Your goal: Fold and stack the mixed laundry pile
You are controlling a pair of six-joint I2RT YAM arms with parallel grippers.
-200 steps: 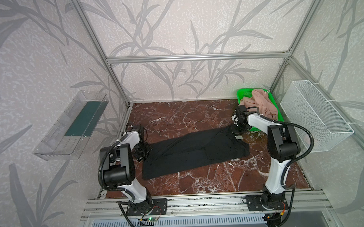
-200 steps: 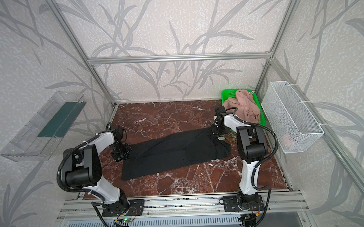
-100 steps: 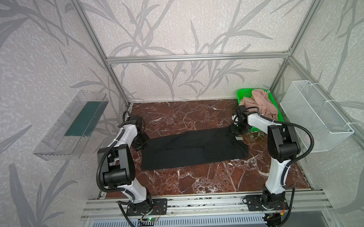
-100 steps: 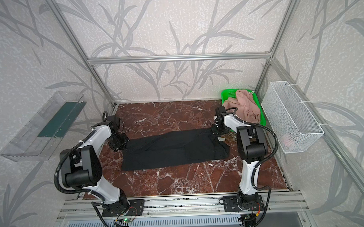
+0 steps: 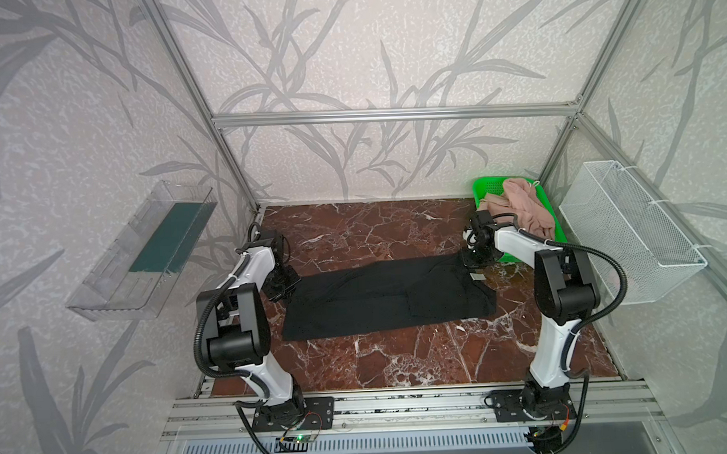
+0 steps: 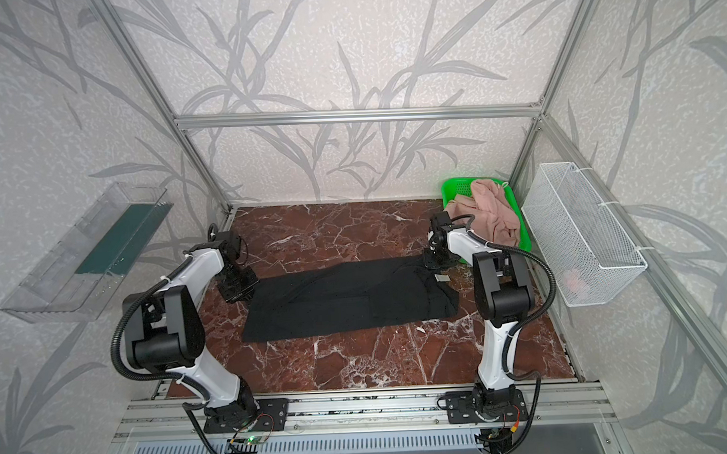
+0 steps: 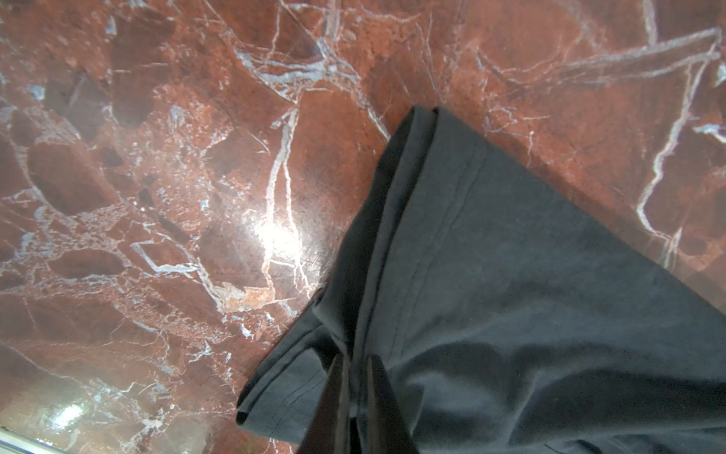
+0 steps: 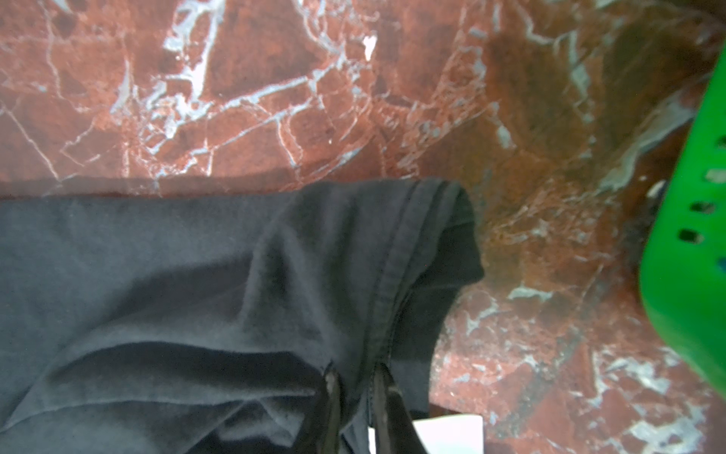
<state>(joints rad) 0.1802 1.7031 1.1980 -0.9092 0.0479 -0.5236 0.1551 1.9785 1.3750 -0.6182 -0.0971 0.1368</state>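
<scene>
While clamped on far corners of the black T-shirt [image 5: 381, 298], left claw [image 5: 286, 282] at the hem end, right claw [image 5: 474, 265] at the opposite end, holds it flat on the desk [image 5: 399, 360], long axis running claw to claw.

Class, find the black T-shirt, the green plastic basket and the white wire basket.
black T-shirt [image 5: 376, 294]: in a top view, middle of the cloth.
green plastic basket [image 5: 489, 188]: in a top view, perforated far wall.
white wire basket [image 5: 628, 227]: in a top view, mesh side wall.
</scene>
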